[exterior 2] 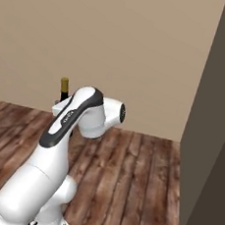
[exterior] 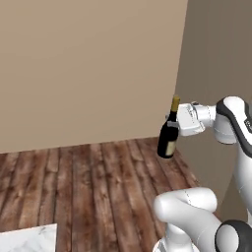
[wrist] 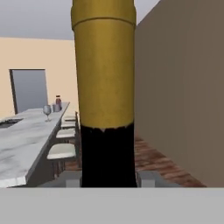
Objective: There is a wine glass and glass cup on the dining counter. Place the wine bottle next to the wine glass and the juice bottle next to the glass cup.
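Note:
My gripper [exterior: 173, 124] is shut on the neck of the wine bottle [exterior: 168, 135], a dark bottle with a gold foil top and cream label, held upright in the air above the wooden floor. In the right base view its gold top [exterior 2: 64, 85] peeks out behind my arm. In the hand view the wine bottle [wrist: 104, 74] stands close up in the middle. Far off to the left runs the dining counter [wrist: 24, 142]. On its far part stand the wine glass [wrist: 47, 111], the glass cup [wrist: 55, 107] and, right behind the cup, the juice bottle [wrist: 58, 101].
Several stools [wrist: 61, 151] line the counter's near side. A grey-brown wall [wrist: 183, 96] runs along the right. A door [wrist: 28, 89] is in the beige far wall. A marble slab corner [exterior: 27, 238] shows at the lower left of the left base view over the plank floor [exterior: 98, 182].

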